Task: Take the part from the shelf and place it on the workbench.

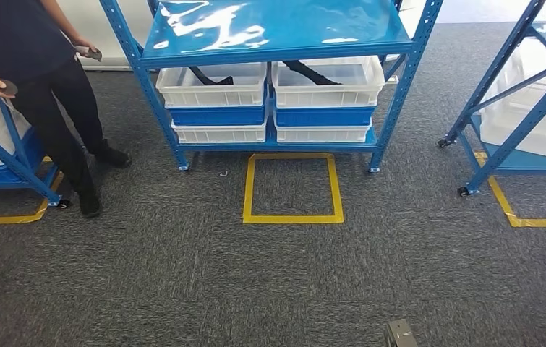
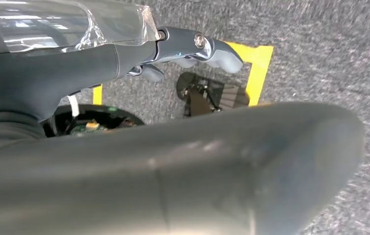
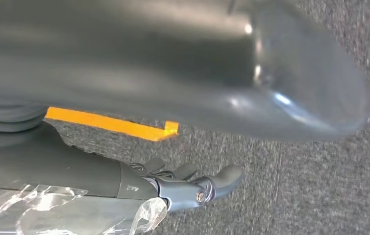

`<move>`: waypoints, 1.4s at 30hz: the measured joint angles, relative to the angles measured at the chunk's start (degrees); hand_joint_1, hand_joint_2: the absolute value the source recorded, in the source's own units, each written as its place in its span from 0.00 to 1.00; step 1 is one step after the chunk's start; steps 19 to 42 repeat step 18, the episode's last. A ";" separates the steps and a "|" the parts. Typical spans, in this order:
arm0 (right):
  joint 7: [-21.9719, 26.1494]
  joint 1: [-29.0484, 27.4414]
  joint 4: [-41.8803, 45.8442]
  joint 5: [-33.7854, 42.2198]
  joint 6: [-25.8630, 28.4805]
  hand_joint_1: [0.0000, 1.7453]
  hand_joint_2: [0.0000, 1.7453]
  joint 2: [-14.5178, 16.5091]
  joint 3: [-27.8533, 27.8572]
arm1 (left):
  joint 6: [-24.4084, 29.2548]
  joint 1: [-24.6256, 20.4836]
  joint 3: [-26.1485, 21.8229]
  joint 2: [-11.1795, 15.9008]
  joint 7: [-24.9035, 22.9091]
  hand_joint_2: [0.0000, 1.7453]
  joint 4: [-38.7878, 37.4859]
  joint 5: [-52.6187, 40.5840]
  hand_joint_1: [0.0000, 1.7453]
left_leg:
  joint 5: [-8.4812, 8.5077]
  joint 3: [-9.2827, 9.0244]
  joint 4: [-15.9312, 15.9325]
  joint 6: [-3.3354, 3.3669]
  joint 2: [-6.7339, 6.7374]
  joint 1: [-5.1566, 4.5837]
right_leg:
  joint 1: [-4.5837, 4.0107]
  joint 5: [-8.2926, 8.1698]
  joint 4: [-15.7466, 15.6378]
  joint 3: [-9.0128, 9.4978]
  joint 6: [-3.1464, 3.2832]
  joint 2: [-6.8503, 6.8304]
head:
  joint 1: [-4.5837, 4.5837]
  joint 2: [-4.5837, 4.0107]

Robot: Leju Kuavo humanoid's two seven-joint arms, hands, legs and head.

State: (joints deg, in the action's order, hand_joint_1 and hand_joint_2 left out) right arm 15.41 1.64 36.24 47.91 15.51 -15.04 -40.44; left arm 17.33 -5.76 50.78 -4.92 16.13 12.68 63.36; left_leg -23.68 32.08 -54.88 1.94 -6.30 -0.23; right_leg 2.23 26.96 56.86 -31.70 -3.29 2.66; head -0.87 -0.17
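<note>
Two black parts lie in white bins on the lower level of the blue shelf [image 1: 277,32] ahead of me: one part [image 1: 210,75] in the left bin [image 1: 212,95], another part [image 1: 312,72] in the right bin [image 1: 327,92]. My left hand [image 2: 173,49] hangs over the grey carpet with its fingers stretched out and nothing in it. My right hand [image 3: 183,188] hangs the same way, fingers loosely extended and holding nothing. Both hands are far from the shelf.
A yellow tape square [image 1: 293,188] marks the carpet in front of the shelf. A person [image 1: 38,72] stands at the left beside another blue shelf [image 1: 2,155], holding small dark objects. A third shelf [image 1: 523,123] with white bins stands at the right.
</note>
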 joint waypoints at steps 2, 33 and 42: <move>-0.51 0.46 -1.67 0.24 0.32 0.00 0.00 0.76 -0.42 | 0.15 0.07 0.14 0.03 0.02 1.00 0.00 -0.16 0.00 | -0.15 0.14 -0.17 -0.34 -0.21 0.19 | -0.23 -0.07 -0.02 0.01 1.13 -0.90 | -0.03 0.01; -12.17 2.20 -10.94 -8.20 3.11 0.00 1.00 5.28 -3.74 | -2.54 1.74 0.19 0.45 -3.64 1.00 -0.04 -6.67 0.00 | 0.22 0.46 0.22 1.73 6.67 -1.09 | -1.18 1.29 -0.83 1.89 1.34 -4.22 | -0.33 0.00; -12.17 2.20 -10.94 -8.20 3.11 0.00 1.00 5.28 -3.74 | -2.54 1.74 0.19 0.45 -3.64 1.00 -0.04 -6.67 0.00 | 0.22 0.46 0.22 1.73 6.67 -1.09 | -1.18 1.29 -0.83 1.89 1.34 -4.22 | -0.33 0.00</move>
